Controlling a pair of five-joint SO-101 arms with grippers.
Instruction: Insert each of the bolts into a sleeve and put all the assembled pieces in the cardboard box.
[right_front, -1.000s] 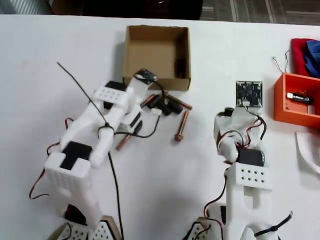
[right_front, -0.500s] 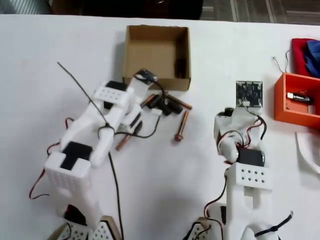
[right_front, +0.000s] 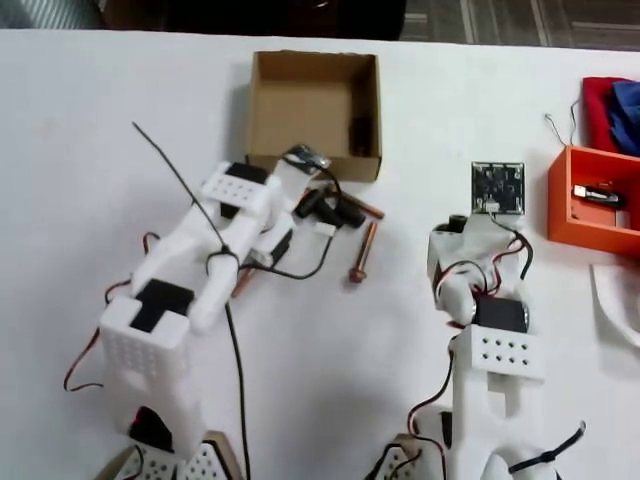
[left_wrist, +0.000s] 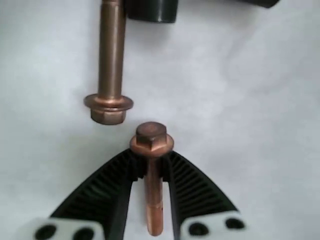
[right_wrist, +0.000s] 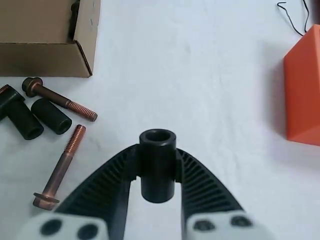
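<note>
Bolt (left_wrist: 153, 192) pinched by its shank between the left gripper (left_wrist: 152, 161) tips, head sticking out past them. Second bolt (left_wrist: 111, 60) lies just beyond, heads near but apart. Right gripper (right_wrist: 157, 155) clamped on a black sleeve (right_wrist: 157, 170), open end showing. Cardboard box (right_front: 315, 165) near the tabletop's (right_front: 520, 90) far edge; three loose sleeves (right_wrist: 50, 116) just before its near wall. Orange box (right_front: 590, 215) at the right edge.

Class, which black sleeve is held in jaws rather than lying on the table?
The upright sleeve in the jaws of the right gripper; the other sleeves lie sideways near the cardboard box.
</note>
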